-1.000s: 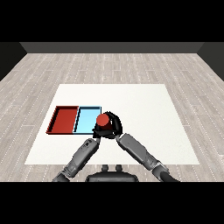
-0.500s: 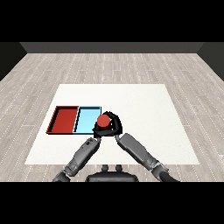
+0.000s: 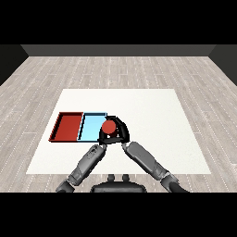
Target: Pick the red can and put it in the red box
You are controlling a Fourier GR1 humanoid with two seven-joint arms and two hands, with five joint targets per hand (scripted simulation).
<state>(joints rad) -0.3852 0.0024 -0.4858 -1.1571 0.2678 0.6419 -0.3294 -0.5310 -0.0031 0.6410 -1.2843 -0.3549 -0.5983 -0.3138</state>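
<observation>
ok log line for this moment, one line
right hand: fingers opening, letting go of red can to left hand | can: at light blue tray's right edge | red tray: no can inside

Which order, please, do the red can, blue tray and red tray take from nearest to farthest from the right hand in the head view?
1. Red can: held in the left hand, just beside the right hand.
2. Blue tray: just left of the can.
3. Red tray: farthest left, beyond the blue tray.
</observation>
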